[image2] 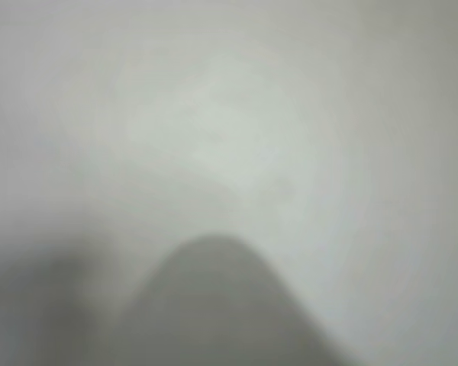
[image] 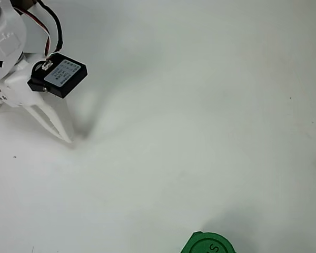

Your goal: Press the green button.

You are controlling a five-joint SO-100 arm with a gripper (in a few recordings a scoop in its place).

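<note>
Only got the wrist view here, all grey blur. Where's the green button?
Observer: The green button sits at the overhead view's bottom edge, right of centre, partly cut off.
Operator: And the pincer?
Observer: The pincer is at upper left in the overhead view, far from the button, tips down near the table.
Operator: Open or shut?
Observer: Looks shut; fingers taper to one point, no gap visible.

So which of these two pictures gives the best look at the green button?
The overhead view. The green button sits at the bottom edge of the picture, partly cut off, bright and sharp against the white table. The wrist view is a blur of pale table and a dark rounded shape, with nothing green to make out.
</note>
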